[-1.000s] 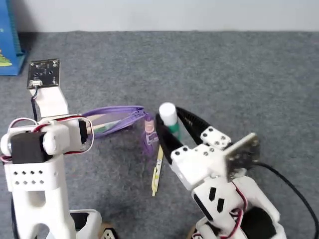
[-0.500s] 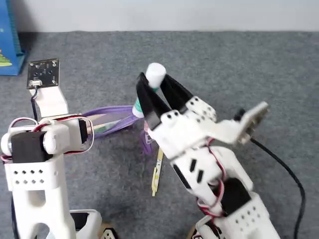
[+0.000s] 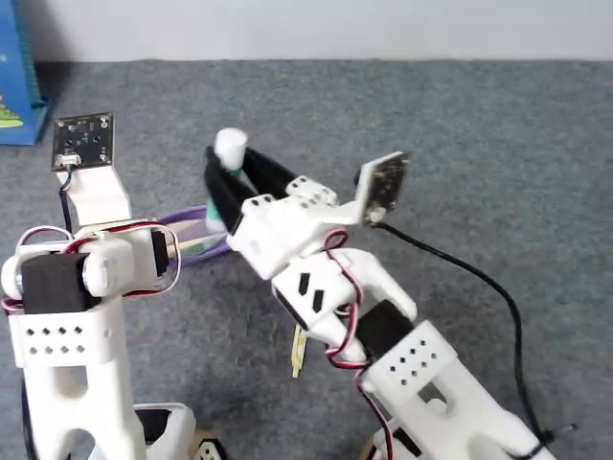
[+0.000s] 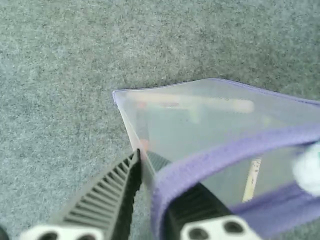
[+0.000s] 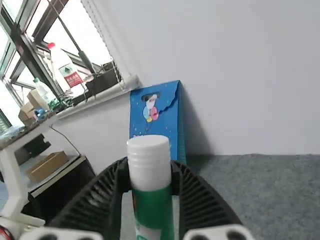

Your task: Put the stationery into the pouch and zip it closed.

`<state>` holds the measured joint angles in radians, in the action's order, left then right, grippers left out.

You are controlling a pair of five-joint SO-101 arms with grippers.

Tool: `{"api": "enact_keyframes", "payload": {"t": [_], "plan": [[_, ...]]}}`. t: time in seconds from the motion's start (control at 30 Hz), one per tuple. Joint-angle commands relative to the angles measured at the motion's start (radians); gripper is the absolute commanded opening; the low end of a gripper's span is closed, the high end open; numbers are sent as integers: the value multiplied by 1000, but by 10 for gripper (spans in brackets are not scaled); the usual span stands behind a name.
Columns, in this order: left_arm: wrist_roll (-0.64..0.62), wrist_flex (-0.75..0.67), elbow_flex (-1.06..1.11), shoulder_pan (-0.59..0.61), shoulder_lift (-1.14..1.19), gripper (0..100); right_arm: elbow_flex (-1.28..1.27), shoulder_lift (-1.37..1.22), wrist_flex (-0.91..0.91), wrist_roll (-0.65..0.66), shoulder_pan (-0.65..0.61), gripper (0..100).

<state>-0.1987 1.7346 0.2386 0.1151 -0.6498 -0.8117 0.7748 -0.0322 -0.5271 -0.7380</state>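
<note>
Glue stick [image 3: 230, 147] stands upright, pinched in the right tool [image 3: 230, 168] and raised off the grey tabletop [image 3: 479, 144] near the pouch [image 3: 196, 237]. Left tool [image 4: 144, 162] is clamped on the pouch's purple rim, its mouth gaping. Yellow strip [image 3: 300, 351] lies under the right arm.
</note>
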Motion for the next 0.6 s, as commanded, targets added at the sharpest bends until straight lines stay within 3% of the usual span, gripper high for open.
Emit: {"api": "enact_keyframes", "payload": {"t": [0.0,0.27,0.37,0.57], "plan": [[-12,20,-30,0,15,13,17,-15,25,-11,-13,8],[-12,20,-27,0,15,13,17,-70,25,-8,-13,8],[-12,20,-18,0,15,13,18,-70,25,68,-28,14],[-11,20,-2,0,15,13,15,-36,-13,172,-47,173]]}}
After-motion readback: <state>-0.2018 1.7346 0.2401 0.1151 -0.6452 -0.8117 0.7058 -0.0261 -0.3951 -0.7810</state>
